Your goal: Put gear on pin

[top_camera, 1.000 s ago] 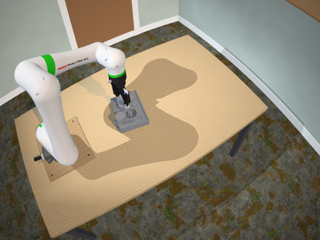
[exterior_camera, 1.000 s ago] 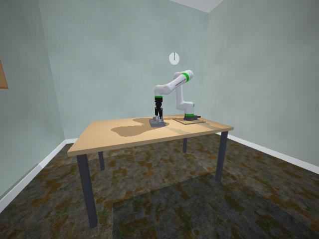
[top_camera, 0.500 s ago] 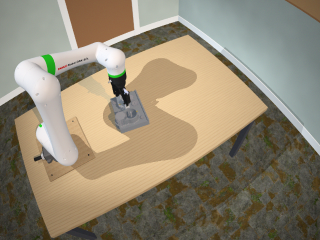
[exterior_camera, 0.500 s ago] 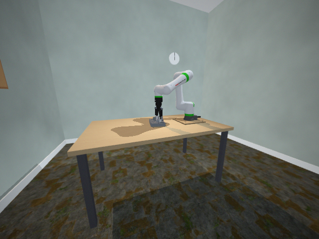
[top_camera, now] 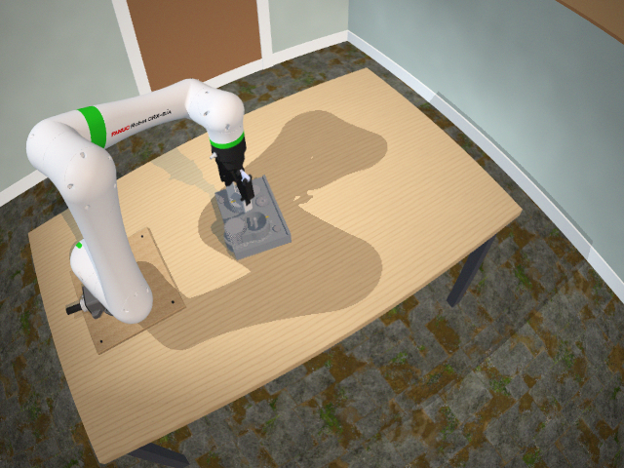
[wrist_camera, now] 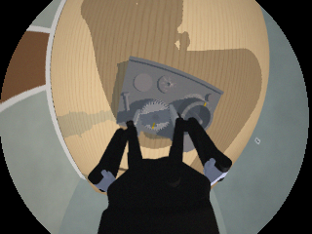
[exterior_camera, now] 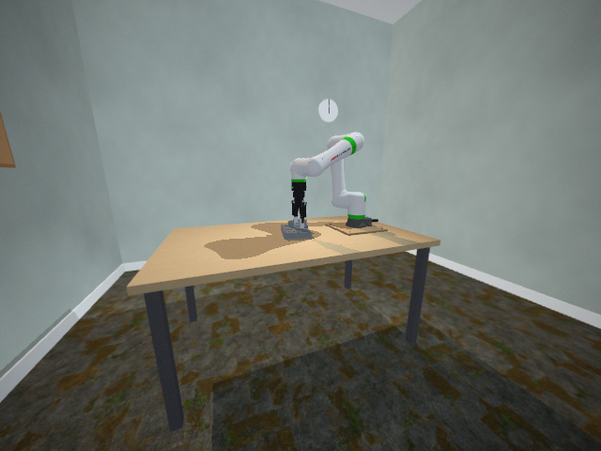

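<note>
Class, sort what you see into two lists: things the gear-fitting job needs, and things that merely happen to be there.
Needed:
- tool, shut on the gear
- timing case

Merely there:
- table
- wall clock
- brown wall panel
- arm's base plate

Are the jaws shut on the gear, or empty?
Shut on the gear: the gripper straddles it above the timing case.
</note>
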Tool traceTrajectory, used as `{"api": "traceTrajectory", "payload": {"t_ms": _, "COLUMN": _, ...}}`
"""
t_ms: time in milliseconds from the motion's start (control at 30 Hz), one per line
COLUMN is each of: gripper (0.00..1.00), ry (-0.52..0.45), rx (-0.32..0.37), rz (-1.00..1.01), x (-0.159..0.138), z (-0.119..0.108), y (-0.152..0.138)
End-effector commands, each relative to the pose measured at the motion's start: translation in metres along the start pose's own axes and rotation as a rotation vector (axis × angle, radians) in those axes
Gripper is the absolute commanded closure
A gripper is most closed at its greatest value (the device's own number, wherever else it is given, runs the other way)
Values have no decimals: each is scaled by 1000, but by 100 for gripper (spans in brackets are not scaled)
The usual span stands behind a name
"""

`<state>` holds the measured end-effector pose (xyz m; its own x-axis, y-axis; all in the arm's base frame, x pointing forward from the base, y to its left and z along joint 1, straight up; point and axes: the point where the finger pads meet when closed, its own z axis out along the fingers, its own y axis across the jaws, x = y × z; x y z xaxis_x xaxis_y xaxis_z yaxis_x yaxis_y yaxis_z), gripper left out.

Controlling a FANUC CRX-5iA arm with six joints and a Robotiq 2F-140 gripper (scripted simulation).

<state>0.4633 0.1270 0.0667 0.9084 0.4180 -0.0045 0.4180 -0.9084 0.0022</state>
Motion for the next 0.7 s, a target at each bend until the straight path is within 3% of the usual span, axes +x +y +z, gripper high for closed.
{"api": "traceTrajectory", "payload": {"t_ms": 0, "gripper": 100, "ry": 0, "rx": 0, "rz": 0, "x": 0, "z": -4, "y": 0}}
{"api": "traceTrajectory", "payload": {"t_ms": 667, "gripper": 100, "ry": 0, "rx": 0, "rz": 0, "x": 0, "z": -44, "y": 0}}
